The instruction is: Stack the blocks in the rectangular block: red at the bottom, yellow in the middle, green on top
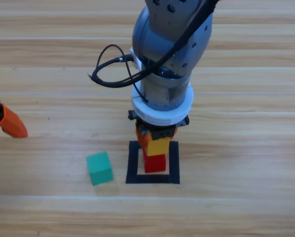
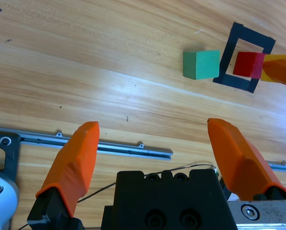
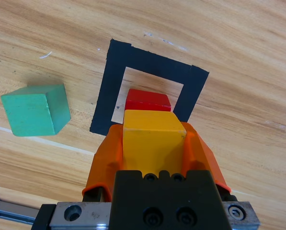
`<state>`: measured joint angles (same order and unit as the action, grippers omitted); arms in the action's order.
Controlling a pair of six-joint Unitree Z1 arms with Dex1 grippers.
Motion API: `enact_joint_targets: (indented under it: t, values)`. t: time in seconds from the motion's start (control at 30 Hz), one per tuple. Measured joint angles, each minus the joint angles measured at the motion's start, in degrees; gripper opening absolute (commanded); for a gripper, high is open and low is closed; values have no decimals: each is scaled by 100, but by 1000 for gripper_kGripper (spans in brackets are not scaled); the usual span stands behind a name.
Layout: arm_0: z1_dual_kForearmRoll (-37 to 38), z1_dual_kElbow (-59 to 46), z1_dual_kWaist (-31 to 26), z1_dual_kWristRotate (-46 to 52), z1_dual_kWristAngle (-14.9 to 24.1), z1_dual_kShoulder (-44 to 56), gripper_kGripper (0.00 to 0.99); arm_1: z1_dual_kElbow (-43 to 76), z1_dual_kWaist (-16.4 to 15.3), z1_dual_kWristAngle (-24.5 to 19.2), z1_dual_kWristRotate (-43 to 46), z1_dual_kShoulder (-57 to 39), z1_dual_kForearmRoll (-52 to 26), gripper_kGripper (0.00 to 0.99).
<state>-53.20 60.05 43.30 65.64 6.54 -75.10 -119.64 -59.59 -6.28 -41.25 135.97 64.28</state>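
Note:
The red cube [image 1: 155, 163] sits inside the black tape square [image 1: 132, 165]. My right gripper [image 3: 151, 143] reaches down from the top of the high view and is shut on the yellow cube [image 1: 158, 145], holding it right above the red cube [image 3: 147, 100]. Whether the two cubes touch I cannot tell. The green cube [image 1: 99, 168] lies on the wood just left of the square, apart from it. My left gripper [image 2: 153, 128] waits at the table's left edge, open and holding nothing; in its view the green cube [image 2: 201, 64] and the red cube [image 2: 248, 64] lie far off.
A black cable [image 1: 105, 69] loops out from the right arm above the table. A metal rail [image 2: 109, 146] runs along the table edge near the left gripper. Bare wood surrounds the square on all sides.

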Motion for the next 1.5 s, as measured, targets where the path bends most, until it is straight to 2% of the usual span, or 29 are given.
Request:
enact_joint_targets:
  t: [0.37,0.5,0.63,0.67,0.73,0.77,0.97,1.27,1.4,1.5]
  values:
    - [19,-46,-24,-1,-7,0,962,-41,0,0,0,32,13,25]
    - [23,-46,-24,-1,-8,0,962,-96,0,-12,0,35,46,163]
    - [24,-46,-25,-4,-8,0,962,-97,0,-15,-6,36,48,454]
    - [24,-46,-25,-4,-8,0,962,-97,0,-19,-6,37,48,563]
    - [24,-46,-29,-4,-9,0,962,-98,0,-20,-11,52,55,927]
    - [24,-46,-32,-4,-10,0,962,-98,0,-20,-21,63,68,986]
    - [24,-46,-63,-4,-17,0,962,-444,-3,-60,-42,379,423,990]
    - [25,-46,-93,-12,-42,0,959,-570,-20,-62,184,330,451,990]
    - [85,-46,-94,-11,9,0,931,-532,-57,-66,466,-17,428,989]
    - [289,-9,-95,-9,108,-29,922,298,-96,-64,767,-776,-178,989]
